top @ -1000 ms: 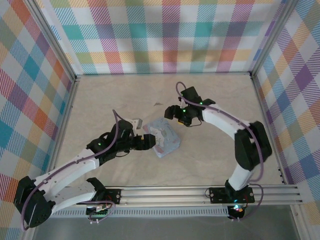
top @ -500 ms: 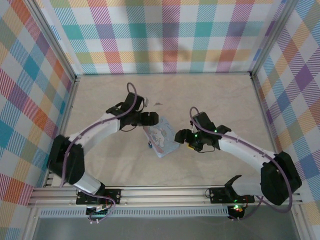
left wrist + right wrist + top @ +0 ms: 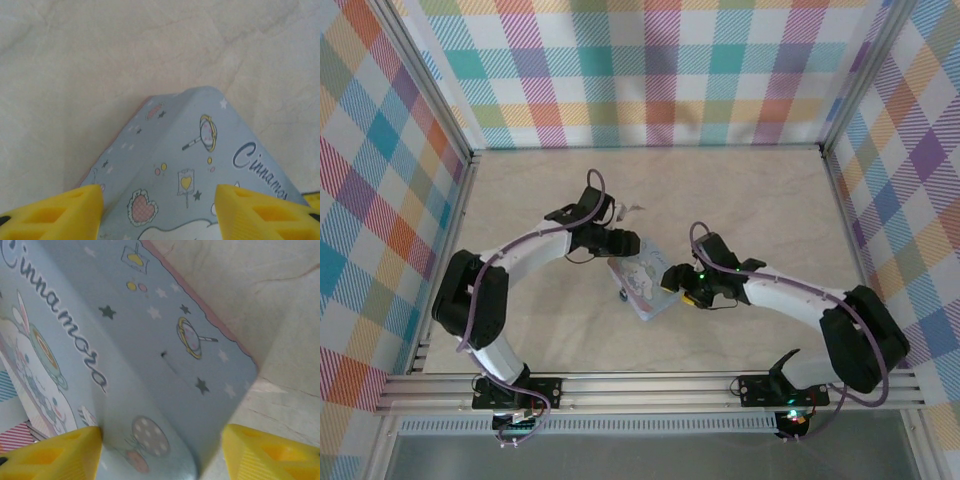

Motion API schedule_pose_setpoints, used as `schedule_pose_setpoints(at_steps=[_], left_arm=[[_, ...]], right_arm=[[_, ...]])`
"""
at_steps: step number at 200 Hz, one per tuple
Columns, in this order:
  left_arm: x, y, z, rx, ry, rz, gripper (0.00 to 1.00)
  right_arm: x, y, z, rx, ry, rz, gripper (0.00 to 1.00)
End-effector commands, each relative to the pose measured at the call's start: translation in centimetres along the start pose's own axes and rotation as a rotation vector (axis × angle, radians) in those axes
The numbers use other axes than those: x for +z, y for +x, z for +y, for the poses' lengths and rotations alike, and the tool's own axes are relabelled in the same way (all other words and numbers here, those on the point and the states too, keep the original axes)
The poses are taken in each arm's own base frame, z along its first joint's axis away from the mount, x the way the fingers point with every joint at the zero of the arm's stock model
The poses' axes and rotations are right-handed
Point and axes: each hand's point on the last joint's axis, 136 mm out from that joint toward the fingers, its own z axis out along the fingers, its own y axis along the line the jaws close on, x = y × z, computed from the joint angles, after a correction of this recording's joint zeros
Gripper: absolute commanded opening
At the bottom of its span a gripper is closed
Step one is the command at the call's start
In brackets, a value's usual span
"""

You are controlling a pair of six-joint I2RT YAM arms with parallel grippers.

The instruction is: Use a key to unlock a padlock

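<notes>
Within the last second both arms have swung onto the tin; the left gripper straddles its far corner, contact unclear; the right gripper flanks the opposite corner, fingers apart, not yet touching; the padlock sits at the tin's left edge; no key can be made out; probably bracing the tin first.

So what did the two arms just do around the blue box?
The left gripper swung round the tin, from its near-left side to its far-left corner. The right gripper dropped from the far side to the right corner. The tin barely shifted and lies on the table.
</notes>
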Motion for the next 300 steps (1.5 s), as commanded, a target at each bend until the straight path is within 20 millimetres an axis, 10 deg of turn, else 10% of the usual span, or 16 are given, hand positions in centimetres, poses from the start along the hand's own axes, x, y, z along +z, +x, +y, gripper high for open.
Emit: schedule_pose_setpoints(at_steps=[1,106,300], left_arm=[[-1.4,1.4,-0.5,-0.023,0.043,0.007,0.59],[-2.2,4.9,0.6,-0.137,0.089,-0.071,0.45],[3.5,2.4,-5.7,-0.090,0.173,-0.043,0.43]], right_arm=[[0.0,-1.7,3.3,-0.045,-0.064,-0.035,0.64],[4.3,-6.4,6.0,-0.167,0.031,-0.006,0.49],[0.7,-12.0,0.2,-0.104,0.150,-0.107,0.50]])
